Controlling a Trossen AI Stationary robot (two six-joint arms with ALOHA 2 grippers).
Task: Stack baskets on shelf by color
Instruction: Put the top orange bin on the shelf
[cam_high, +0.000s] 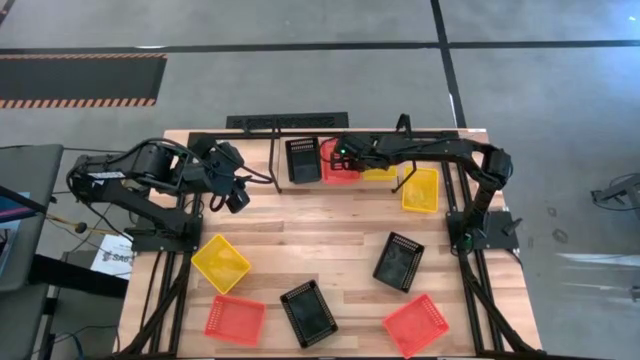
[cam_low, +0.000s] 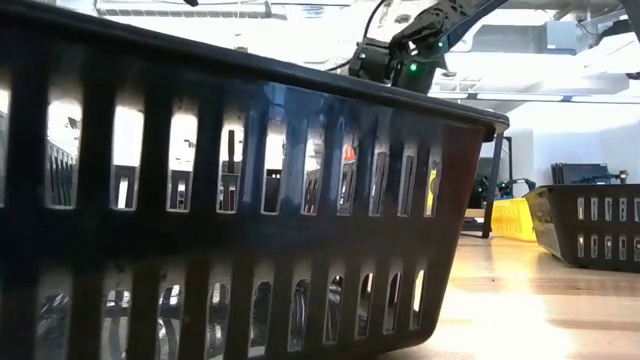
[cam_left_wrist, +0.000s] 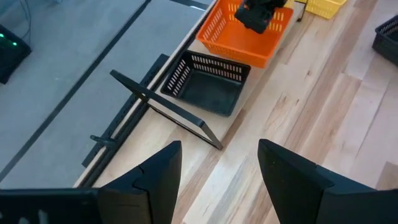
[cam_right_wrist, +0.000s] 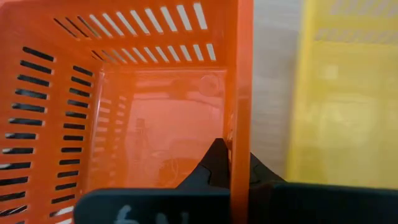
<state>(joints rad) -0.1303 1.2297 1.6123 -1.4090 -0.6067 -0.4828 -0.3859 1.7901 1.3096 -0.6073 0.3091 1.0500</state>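
wooden table (cam_high: 330, 250) with scattered baskets, right hand (cam_right_wrist: 231, 163) clamped on red-orange basket (cam_right_wrist: 143, 93) wall, left hand (cam_left_wrist: 217, 171) open nearby

Nine small shallow plastic mesh baskets are showing from above. Three are black: one (cam_high: 302, 159) at the table's far edge, one (cam_high: 399, 261) toward the right edge, one (cam_high: 308, 313) by the near edge. Three are red-orange (cam_high: 338, 168) (cam_high: 235, 319) (cam_high: 415, 325). Three are yellow (cam_high: 221, 263) (cam_high: 420, 190) (cam_high: 380, 173). One thin black metal-rod shelf (cam_high: 288, 124) is standing along the far edge. Two dark robot arms (cam_high: 150, 172) (cam_high: 440, 152) are reaching in.
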